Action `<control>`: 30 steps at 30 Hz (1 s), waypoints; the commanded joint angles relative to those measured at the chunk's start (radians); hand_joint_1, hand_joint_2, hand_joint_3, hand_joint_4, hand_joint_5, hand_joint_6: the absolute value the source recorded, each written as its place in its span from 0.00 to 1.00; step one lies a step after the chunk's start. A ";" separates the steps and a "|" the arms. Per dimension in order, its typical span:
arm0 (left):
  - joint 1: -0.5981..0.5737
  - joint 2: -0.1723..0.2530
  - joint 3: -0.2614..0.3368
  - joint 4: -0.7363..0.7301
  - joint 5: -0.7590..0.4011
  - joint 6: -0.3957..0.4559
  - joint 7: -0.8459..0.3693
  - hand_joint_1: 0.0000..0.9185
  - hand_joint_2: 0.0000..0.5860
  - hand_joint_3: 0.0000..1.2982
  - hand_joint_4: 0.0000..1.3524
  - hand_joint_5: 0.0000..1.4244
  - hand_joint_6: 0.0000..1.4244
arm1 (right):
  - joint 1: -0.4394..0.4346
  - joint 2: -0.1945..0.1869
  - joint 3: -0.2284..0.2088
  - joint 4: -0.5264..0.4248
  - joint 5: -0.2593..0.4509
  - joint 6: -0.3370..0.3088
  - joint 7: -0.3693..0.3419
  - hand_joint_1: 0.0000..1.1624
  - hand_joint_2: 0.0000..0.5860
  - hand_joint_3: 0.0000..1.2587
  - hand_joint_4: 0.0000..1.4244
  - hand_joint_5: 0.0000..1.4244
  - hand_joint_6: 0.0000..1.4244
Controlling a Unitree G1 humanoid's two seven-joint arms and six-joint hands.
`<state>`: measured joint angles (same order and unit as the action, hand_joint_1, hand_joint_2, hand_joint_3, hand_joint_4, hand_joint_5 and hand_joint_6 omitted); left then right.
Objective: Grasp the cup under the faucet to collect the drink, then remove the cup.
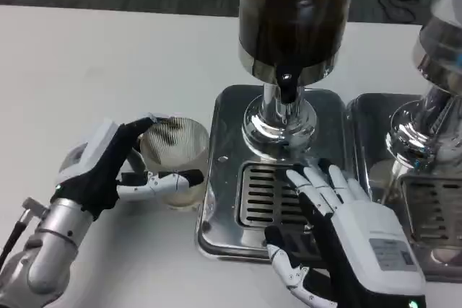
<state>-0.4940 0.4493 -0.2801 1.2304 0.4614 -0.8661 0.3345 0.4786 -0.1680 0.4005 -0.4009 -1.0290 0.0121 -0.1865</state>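
Note:
A clear ribbed plastic cup (175,155) stands on the white table just left of the dispenser's steel tray (225,200). My left hand (108,167) grips it, thumb in front and fingers behind. The dark drink dispenser (292,23) rises above the tray, its black faucet (286,86) hanging over the slotted drip grate (263,196). My right hand (339,239) rests open over the right part of the grate, fingers spread and pointing toward the chrome column (278,122). The cup is left of the faucet, not under it.
A second dispenser (440,70) with its own steel tray (433,250) stands at the right edge. The white table (86,70) stretches to the left and back. Dark carpet lies beyond the table's far edge.

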 commanded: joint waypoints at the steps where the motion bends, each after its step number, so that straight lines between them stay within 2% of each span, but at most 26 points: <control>1: 0.041 -0.022 0.001 0.003 -0.003 -0.024 0.000 0.60 0.14 0.44 0.45 0.64 0.78 | 0.005 -0.004 -0.004 -0.015 0.018 0.008 0.005 0.28 0.82 0.14 0.08 0.00 0.00; 6: 0.057 -0.012 0.006 -0.010 0.003 -0.038 0.061 0.64 0.06 0.50 0.51 0.68 0.84 | 0.001 -0.008 -0.005 -0.012 0.031 0.005 0.006 0.28 0.82 0.15 0.08 0.00 0.00; 12: 0.073 0.027 0.015 -0.048 0.033 -0.076 0.150 0.65 0.00 0.54 0.56 0.72 0.88 | -0.004 -0.012 -0.005 -0.003 0.052 0.000 0.006 0.29 0.81 0.15 0.08 0.00 0.00; 22: 0.104 0.086 0.032 -0.160 0.075 -0.151 0.184 0.67 0.00 0.58 0.61 0.74 0.92 | -0.013 -0.020 -0.004 -0.002 0.060 -0.001 0.006 0.29 0.82 0.16 0.09 0.00 0.00; 30: 0.103 0.078 0.039 -0.216 0.068 -0.171 0.145 0.68 0.00 0.59 0.62 0.74 0.92 | -0.012 -0.018 -0.004 -0.003 0.064 0.002 -0.001 0.29 0.82 0.16 0.09 0.00 0.00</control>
<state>-0.3808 0.5279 -0.2525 1.0410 0.5370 -1.0115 0.4888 0.4707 -0.1858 0.3997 -0.4004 -0.9727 0.0124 -0.1840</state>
